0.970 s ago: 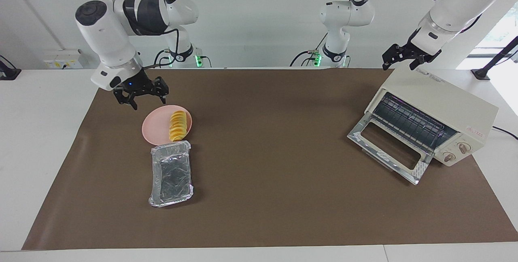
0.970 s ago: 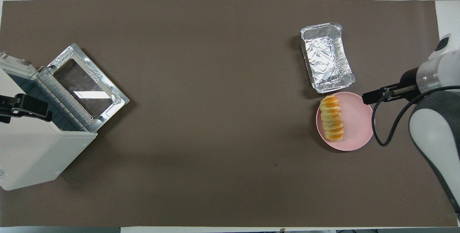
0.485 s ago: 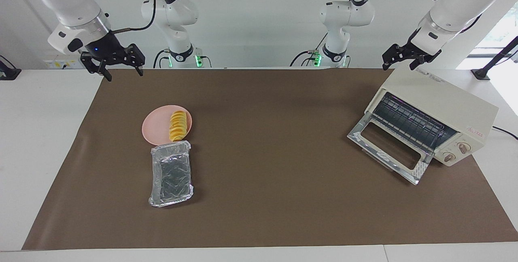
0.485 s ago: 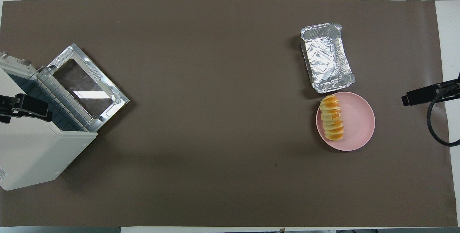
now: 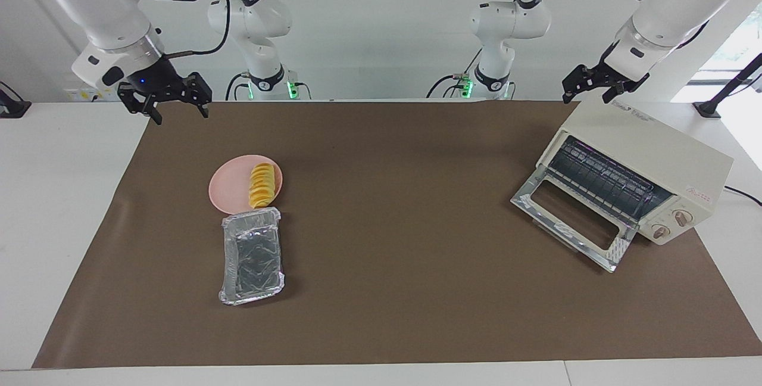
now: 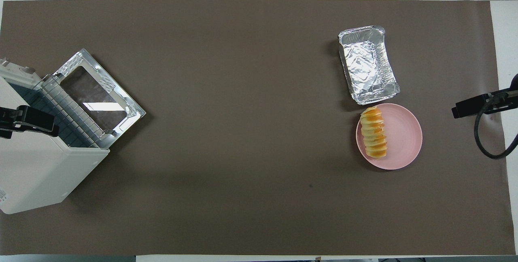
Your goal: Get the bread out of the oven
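Brown matting covers most of the white table, and on it, toward the right arm's end, sits a round pink plate with the bread lying on it, a short row of yellow-orange slices resting along the plate's edge that faces the middle of the table. Just beside the plate, farther from the robots and nearly touching its rim, is a crinkled foil tray, with nothing in it. The oven stands well apart at the left arm's end of the table, turned at an angle, its glass door folded down flat onto the mat and its wire rack bare, with two round knobs on the front panel. The right gripper hangs in the air over the edge of the mat at its own end of the table, its fingers spread wide and holding nothing; in the overhead view only its dark tip shows at the edge. The left gripper hangs above the top front edge of the oven, by its opening, its jaws likewise apart and with nothing between them.
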{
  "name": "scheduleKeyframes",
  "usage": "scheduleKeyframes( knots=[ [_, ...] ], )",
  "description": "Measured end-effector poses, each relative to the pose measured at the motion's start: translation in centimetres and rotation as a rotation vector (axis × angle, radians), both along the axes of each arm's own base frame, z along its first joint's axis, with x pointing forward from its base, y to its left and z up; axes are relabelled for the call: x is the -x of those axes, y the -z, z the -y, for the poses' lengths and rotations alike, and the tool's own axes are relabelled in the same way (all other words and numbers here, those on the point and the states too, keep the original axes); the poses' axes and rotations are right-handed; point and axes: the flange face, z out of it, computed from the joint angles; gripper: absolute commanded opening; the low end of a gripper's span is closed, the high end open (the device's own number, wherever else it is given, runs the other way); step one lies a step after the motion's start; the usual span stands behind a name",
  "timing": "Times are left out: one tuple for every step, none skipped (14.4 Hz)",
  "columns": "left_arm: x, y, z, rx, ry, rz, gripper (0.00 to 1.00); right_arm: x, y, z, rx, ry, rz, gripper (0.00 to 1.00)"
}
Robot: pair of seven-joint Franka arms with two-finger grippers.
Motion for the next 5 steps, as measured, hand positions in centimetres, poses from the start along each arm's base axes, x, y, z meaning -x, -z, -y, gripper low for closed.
scheduleKeyframes(
  knots=[
    [0.00,0.00,0.00,0.000,0.000,0.000,1.00,0.00,0.00,-0.01,0.001,0.000,0.000,1.00],
    [0.00,0.00,0.00,0.000,0.000,0.000,1.00,0.00,0.00,-0.01,0.003,-0.001,0.000,1.00],
    [0.00,0.00,0.00,0.000,0.000,0.000,1.00,0.00,0.00,0.00,0.004,-0.001,0.000,1.00],
    [0.00,0.00,0.00,0.000,0.000,0.000,1.00,0.00,0.00,0.00,0.004,-0.001,0.000,1.00],
    [0.00,0.00,0.00,0.000,0.000,0.000,1.00,0.00,0.00,0.01,0.004,-0.001,0.000,1.00]
  ],
)
